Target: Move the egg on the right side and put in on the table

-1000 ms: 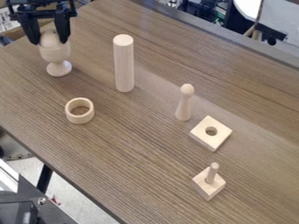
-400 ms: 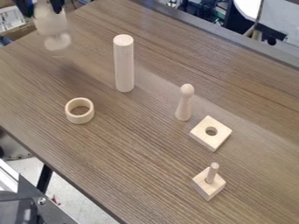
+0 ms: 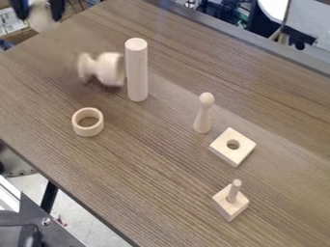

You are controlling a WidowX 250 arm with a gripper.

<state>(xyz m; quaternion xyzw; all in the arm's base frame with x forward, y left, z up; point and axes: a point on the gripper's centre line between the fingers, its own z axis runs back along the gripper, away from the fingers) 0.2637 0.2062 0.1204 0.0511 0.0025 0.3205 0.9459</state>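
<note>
Your pincer (image 3: 40, 17), noted at the upper left of the camera view, is closed on the egg (image 3: 41, 20), which sits between its two fingers. You have the egg cup (image 3: 103, 68) tipped sideways and blurred beside the tall cylinder (image 3: 136, 70), its bowl towards it; contact between the two cannot be determined. Nearer you, the ring (image 3: 88, 122) lies on the table (image 3: 148, 169).

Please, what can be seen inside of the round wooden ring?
Inside the ring, brown table surface shows; the part close behind the near wall is covered.
</note>
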